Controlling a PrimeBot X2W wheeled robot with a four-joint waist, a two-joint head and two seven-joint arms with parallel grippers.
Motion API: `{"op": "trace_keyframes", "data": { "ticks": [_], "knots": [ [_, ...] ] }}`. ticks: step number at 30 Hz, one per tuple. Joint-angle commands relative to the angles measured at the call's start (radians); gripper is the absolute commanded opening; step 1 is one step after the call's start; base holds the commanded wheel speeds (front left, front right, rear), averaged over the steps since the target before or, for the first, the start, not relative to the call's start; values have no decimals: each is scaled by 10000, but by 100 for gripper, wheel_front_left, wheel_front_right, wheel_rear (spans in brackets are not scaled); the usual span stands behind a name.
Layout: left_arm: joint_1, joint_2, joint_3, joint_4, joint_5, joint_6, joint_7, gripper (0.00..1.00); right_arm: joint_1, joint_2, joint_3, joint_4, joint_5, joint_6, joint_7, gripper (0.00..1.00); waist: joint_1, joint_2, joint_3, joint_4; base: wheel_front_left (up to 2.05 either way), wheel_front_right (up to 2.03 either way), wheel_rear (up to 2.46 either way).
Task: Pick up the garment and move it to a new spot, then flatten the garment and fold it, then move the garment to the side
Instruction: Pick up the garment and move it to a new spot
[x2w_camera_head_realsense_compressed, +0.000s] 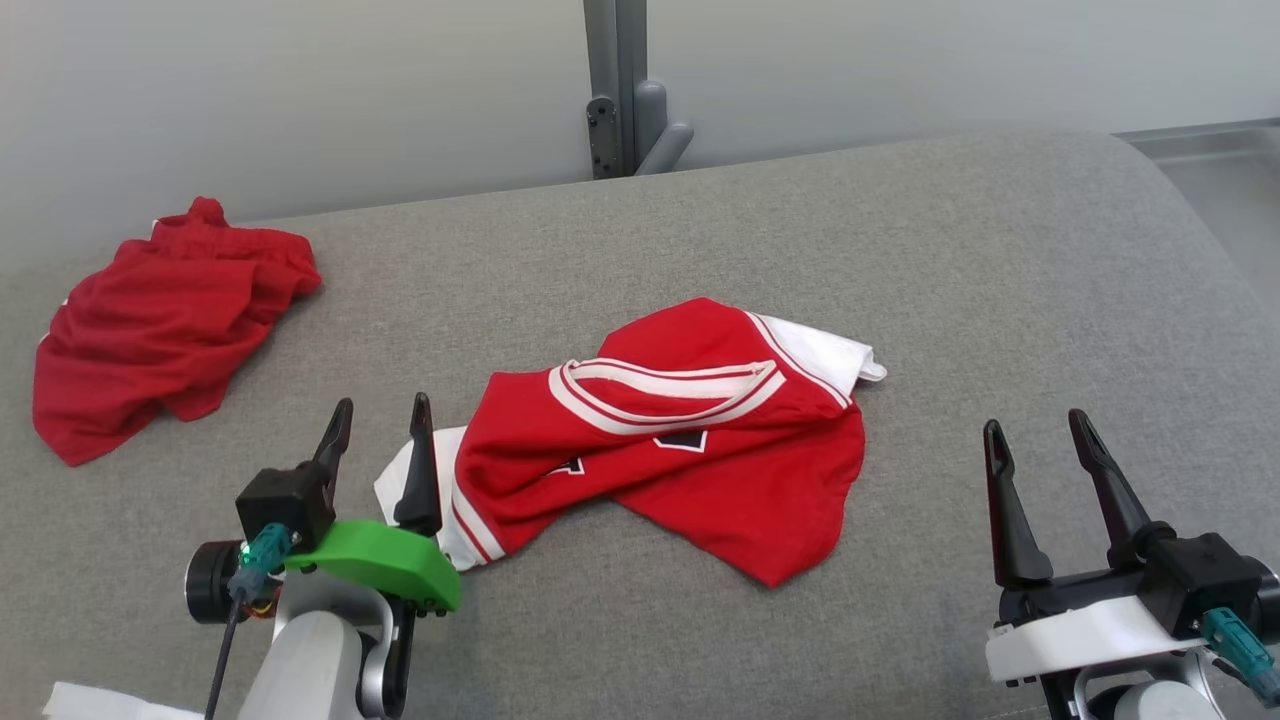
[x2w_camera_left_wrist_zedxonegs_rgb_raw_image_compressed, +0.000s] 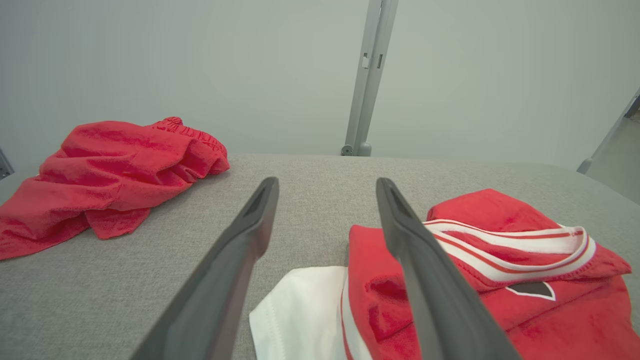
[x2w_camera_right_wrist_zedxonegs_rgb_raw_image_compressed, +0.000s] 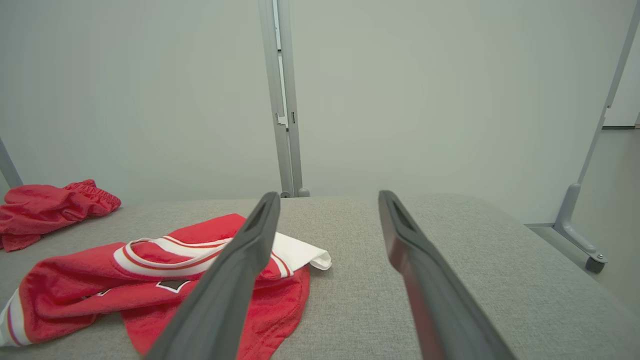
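the crumpled red jersey with white striped trim (x2w_camera_head_realsense_compressed: 680, 440) lies on the grey fabric cushion (x2w_camera_head_realsense_compressed: 1000, 300) between the claws, its white sleeve (x2w_camera_left_wrist_zedxonegs_rgb_raw_image_compressed: 295, 305) beside the left gripper (x2w_camera_head_realsense_compressed: 381, 402), perhaps touching one finger. left gripper and right gripper (x2w_camera_head_realsense_compressed: 1035, 420) both stand spread, empty. a rumpled red cloth (x2w_camera_head_realsense_compressed: 160, 320) lies beyond the left claw.

Light: falling bright, even | Shadows: lying faint beside the left gripper (x2w_camera_head_realsense_compressed: 382, 402) | Focus: softening along its fingers' (x2w_camera_left_wrist_zedxonegs_rgb_raw_image_compressed: 225, 280) near ends

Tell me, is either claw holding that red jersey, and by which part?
Nothing is held: the left gripper and the right gripper stand open, and the red jersey lies on the grey fabric surface.
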Motion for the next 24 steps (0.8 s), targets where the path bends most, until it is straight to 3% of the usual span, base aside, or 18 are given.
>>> {"op": "trace_keyframes", "data": {
  "ticks": [1, 11, 24],
  "knots": [
    [385, -31, 123, -268, 187, -69, -7, 100, 89, -29, 2, -45, -112, 1, -27, 100, 0, -1, -176, 154, 0, 0, 0],
    [2400, -176, 951, -2220, 651, -66, -7, 100, 316, -29, -106, -175, -210, 1, -26, 100, 0, -1, -529, 382, 0, 0, 0],
    [3639, -210, 468, -2882, 562, 174, -6, 100, 897, -29, -331, -177, 111, 1, -26, 100, 0, -1, -724, 714, 0, 0, 0]
  ]
}}
